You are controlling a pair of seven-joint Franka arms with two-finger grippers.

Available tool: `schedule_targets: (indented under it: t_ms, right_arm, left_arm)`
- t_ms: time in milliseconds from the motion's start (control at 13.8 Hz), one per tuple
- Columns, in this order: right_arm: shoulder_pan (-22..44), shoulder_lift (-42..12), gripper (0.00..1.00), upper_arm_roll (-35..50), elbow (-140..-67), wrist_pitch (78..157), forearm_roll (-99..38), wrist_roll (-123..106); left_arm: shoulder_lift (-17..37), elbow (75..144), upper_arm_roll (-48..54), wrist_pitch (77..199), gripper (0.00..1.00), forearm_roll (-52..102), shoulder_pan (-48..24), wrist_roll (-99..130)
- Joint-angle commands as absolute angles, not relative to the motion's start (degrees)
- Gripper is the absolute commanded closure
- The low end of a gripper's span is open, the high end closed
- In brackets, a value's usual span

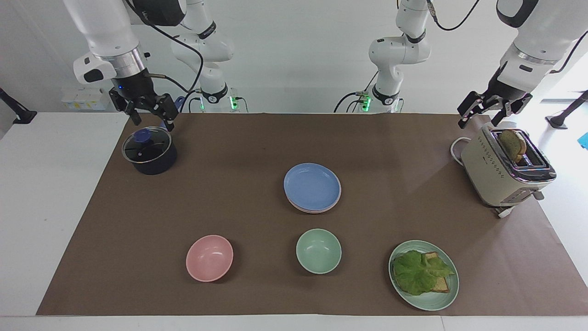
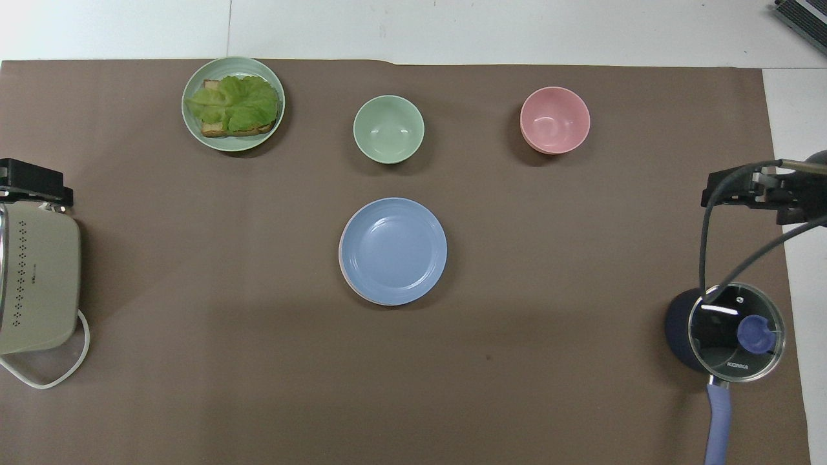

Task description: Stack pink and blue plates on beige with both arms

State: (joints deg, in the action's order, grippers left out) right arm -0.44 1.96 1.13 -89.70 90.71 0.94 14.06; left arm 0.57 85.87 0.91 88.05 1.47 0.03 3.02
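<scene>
In the middle of the brown mat lies the blue plate [image 1: 312, 185] [image 2: 393, 250], on top of a stack. A thin rim of the pink plate [image 1: 308, 211] peeks out under it. The beige plate is hidden under these two. My right gripper [image 1: 152, 121] [image 2: 743, 187] hangs open and empty beside the lidded pot, well away from the stack. At the left arm's end of the table my left gripper [image 1: 480, 118] [image 2: 33, 182] waits open and empty over the toaster's nearer end.
A dark pot [image 1: 149, 151] with a glass lid stands at the right arm's end, a beige toaster [image 1: 505, 170] holding bread at the left arm's end. Farther from the robots than the stack are a pink bowl [image 1: 209, 258], a green bowl [image 1: 319, 251] and a green plate [image 1: 423, 274] with lettuce and bread.
</scene>
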Motion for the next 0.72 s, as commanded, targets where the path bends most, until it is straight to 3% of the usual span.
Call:
schedule_targets:
  t_ms: [0, 652]
  right_arm:
    - [-0.71, -0.53, 0.00, 1.67, -85.60, 87.10, 3.07, 11.78]
    - [0.00, 0.26, 0.00, 2.28, -87.10, 86.49, 2.37, 9.84]
  left_arm:
    - [-0.26, 86.40, 0.18, 87.45, 0.00, 0.70, -0.79, 2.81]
    - [-0.26, 86.40, 0.18, 87.45, 0.00, 0.70, -0.79, 2.90]
